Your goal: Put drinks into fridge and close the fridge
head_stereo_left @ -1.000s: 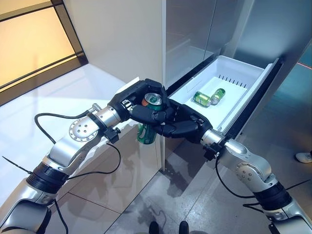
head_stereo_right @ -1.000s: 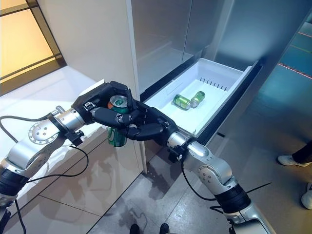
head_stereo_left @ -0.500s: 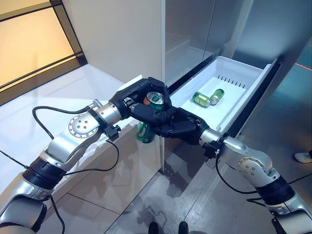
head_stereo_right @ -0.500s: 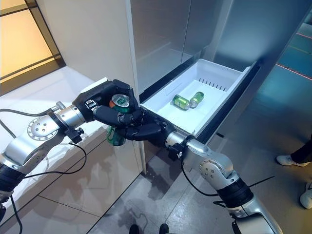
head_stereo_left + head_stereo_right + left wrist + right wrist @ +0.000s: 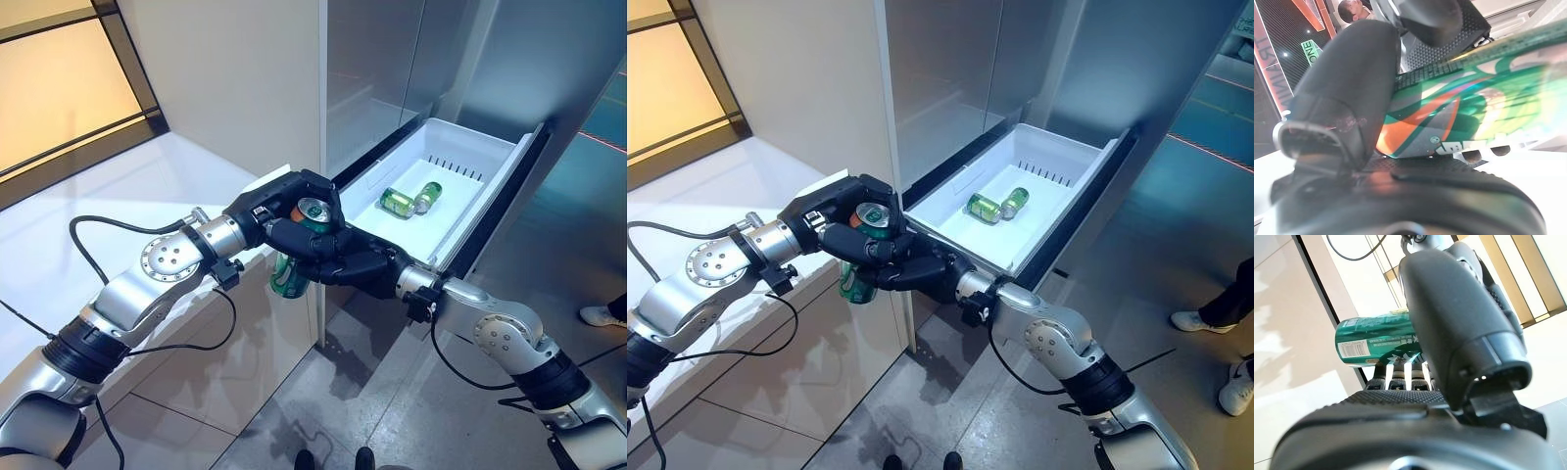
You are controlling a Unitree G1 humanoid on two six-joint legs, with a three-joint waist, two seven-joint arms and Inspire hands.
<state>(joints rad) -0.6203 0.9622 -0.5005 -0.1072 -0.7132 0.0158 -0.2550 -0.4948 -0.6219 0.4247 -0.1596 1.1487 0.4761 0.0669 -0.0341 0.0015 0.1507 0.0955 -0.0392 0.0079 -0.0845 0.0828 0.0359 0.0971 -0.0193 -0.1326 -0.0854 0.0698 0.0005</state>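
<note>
Left hand [image 5: 266,203]: fingers and thumb curled round the upper part of a green can [image 5: 294,257]. Held in the air just left of the fridge's [image 5: 392,69] front corner, over the edge of a white tabletop [image 5: 118,196].

Green can: upright, long axis near vertical, silver top [image 5: 313,209] with pull tab facing up, base hanging below both hands. Orange and white markings on the side, seen close in the left wrist view [image 5: 1459,103].

Right hand [image 5: 355,266]: reaching in from the right, fingers open against the same can, not gripping it; just below the left hand's fingers, so only the left hand holds the can. In the right wrist view the can [image 5: 1378,340] lies across the fingertips.

Drawer [image 5: 495,191]: white, pulled out from the fridge's lower part. Two more green cans [image 5: 410,199] inside, lying on their sides, touching at their ends in a shallow V.

Shoe [image 5: 603,314]: a person's, on the grey floor [image 5: 411,411] at far right.
</note>
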